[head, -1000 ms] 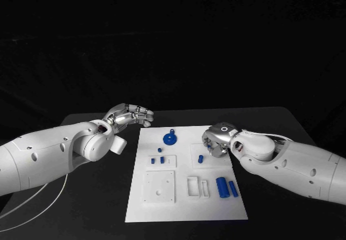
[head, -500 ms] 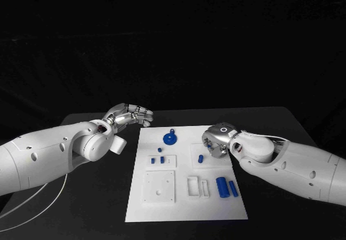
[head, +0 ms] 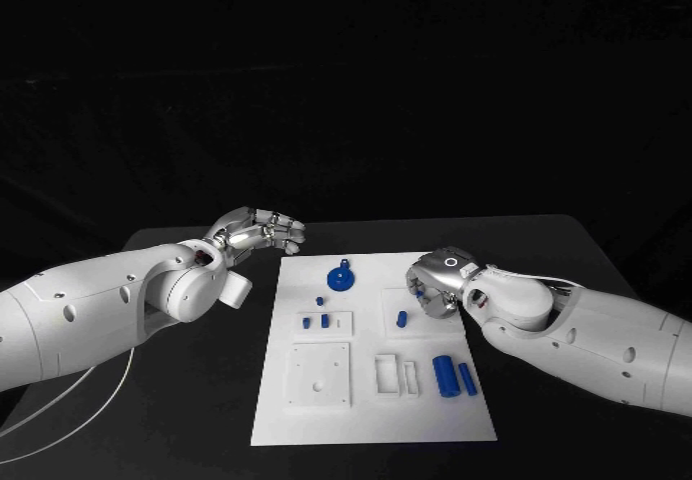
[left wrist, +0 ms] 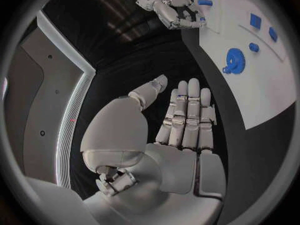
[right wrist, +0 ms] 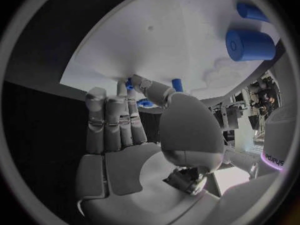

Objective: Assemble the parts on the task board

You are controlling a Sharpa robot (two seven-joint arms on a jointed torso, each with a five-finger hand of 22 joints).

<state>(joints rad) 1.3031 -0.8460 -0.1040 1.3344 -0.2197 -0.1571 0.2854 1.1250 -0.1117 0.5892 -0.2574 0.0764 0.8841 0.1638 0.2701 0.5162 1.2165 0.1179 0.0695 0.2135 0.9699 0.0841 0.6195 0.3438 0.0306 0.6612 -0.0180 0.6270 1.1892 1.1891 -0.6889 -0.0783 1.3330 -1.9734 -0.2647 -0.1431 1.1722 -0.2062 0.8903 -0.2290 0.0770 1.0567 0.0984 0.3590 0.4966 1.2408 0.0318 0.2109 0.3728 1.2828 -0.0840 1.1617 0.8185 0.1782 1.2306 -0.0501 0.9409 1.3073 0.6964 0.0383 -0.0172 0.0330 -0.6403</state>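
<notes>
Right hand (head: 436, 283) holding small blue piece, fingers curled, pinching it with thumb over task board (head: 372, 420).

I see the white task board (head: 372, 420) flat at table centre; a blue gear (head: 340, 277) lies at its 12 o'clock; two blue cylinders (head: 454, 375) lie side by side at 4 o'clock.

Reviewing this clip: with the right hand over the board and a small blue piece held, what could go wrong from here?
The right hand hangs close above the small upright blue peg; reaching in might tip it. Its arm passes beside the two blue cylinders lying loose on the task board; a sweep may roll them. The left hand sits off the board, unable to steady it.
</notes>
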